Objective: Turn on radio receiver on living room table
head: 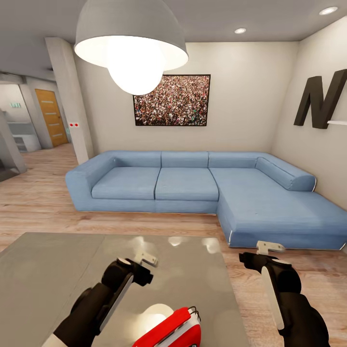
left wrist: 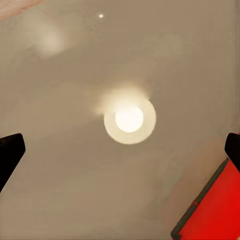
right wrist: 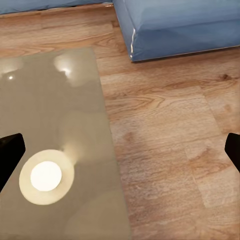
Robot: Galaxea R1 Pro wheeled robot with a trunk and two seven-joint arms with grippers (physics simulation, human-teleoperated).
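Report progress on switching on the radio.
Done: the robot has reached the table in the living room, and the radio lies at its near edge. In hand: the left tool hovers open above the tabletop beside the radio; the right tool hangs open over the floor. Left: touching the radio; nothing shows it is on.

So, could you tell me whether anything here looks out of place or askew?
Only mildly: the radio receiver lies at an angle near the table edge closest to the robot, askew to its sides. Nothing looks spilled or damaged.
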